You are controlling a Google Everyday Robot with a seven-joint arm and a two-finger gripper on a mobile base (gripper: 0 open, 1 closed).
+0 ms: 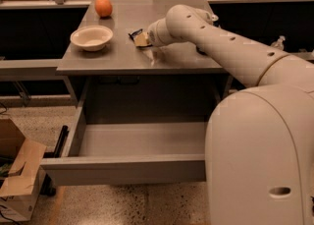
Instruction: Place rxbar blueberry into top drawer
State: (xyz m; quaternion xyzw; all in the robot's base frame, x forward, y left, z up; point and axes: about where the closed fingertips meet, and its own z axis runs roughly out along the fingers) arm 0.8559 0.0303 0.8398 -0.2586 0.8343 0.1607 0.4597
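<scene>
We see the robot's cream-white arm [216,47] reaching over the flat grey metal table [122,59] from the right, w/ the gripper [139,36] low over the tabletop, approx. mid-table, just right of the shallow white bowl [91,38]. Gripper state: we can't tell. At its tip sits a small tan-and-dark item [144,41]; whether that's the dark navy rxbar blueberry wrapper, we can't tell either. A round orange fruit [103,7] stands behind the bowl, apart from it. Below, the wide grey metal top drawer [122,169] is pulled out toward us. A brown cardboard box [19,180] sits on the floor, left of the drawer front.
</scene>
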